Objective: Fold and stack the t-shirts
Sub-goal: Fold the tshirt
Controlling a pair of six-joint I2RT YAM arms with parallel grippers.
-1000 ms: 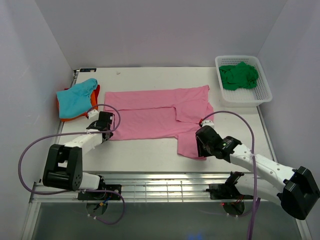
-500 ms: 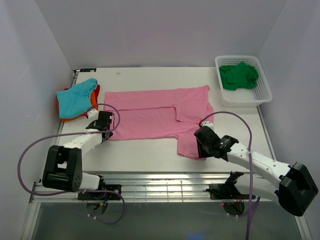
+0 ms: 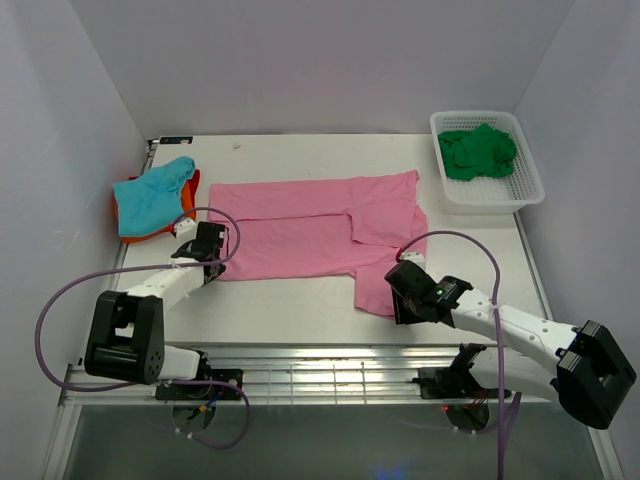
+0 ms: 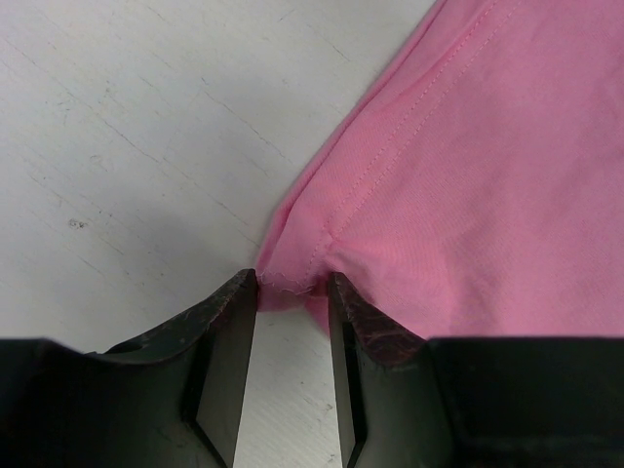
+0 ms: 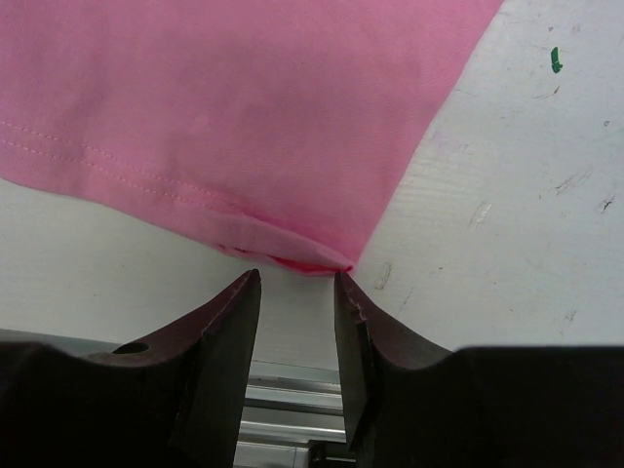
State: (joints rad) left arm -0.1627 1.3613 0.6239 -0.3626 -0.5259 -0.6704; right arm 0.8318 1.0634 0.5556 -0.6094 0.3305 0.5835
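A large pink t-shirt (image 3: pixel 310 230) lies flat mid-table, partly folded. My left gripper (image 3: pixel 220 250) sits at its near left corner. In the left wrist view that puckered corner (image 4: pixel 292 283) lies between the tips of the left gripper (image 4: pixel 292 278), whose jaws stand apart. My right gripper (image 3: pixel 405 302) hovers low at the shirt's near right corner. In the right wrist view the right gripper (image 5: pixel 297 275) is open, the hem corner (image 5: pixel 331 261) just ahead of its tips. A teal shirt (image 3: pixel 152 192) lies on an orange one (image 3: pixel 128 226) at far left. A dark green shirt (image 3: pixel 478 152) fills the basket.
The white mesh basket (image 3: pixel 530 190) stands at the back right. The table's near edge with its metal rail (image 3: pixel 320 360) runs close to the right gripper. Purple cables loop over both arms. White walls close in the left, right and back.
The right gripper has moved slightly lower and nearer the pink shirt's near right corner. The left arm and the shirts have not moved.
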